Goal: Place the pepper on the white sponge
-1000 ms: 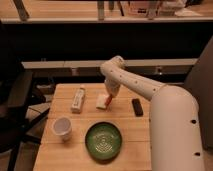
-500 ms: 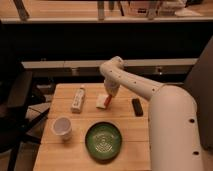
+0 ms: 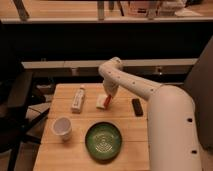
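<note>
The white sponge (image 3: 101, 101) lies flat near the middle of the wooden table (image 3: 75, 152). The small red-orange pepper (image 3: 106, 102) is held at the sponge's right edge. My gripper (image 3: 109, 95) is at the end of the white arm, directly above the pepper and the sponge, hanging down over them. It still holds the pepper.
A white tube-like bottle (image 3: 78, 98) lies left of the sponge. A black remote (image 3: 136, 106) lies to the right. A white cup (image 3: 62, 127) stands at the front left and a green plate (image 3: 103, 140) at the front middle. A dark chair (image 3: 15, 105) stands left.
</note>
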Robot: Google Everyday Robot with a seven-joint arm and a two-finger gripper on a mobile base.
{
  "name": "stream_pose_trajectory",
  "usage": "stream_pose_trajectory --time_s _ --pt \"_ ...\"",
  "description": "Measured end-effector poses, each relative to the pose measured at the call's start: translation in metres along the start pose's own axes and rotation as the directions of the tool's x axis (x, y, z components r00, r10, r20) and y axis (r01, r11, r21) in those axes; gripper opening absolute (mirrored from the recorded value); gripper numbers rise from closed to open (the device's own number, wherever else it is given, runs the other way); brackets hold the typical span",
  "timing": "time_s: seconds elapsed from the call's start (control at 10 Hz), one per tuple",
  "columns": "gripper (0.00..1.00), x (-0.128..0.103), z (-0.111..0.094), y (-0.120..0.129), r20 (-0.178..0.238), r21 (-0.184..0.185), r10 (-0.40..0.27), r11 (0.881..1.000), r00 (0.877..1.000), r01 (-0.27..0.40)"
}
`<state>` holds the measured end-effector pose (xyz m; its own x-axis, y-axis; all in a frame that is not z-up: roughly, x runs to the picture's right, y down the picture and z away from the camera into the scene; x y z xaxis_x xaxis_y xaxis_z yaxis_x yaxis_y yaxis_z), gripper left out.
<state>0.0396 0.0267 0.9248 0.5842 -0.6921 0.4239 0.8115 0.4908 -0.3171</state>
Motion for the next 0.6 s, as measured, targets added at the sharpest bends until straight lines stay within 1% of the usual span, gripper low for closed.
stream_pose_trajectory --time_s 0.6 --pt "0.00 -0.0003 0.0030 -0.0034 -0.004 0.002 -0.036 0.999 0.999 0.036"
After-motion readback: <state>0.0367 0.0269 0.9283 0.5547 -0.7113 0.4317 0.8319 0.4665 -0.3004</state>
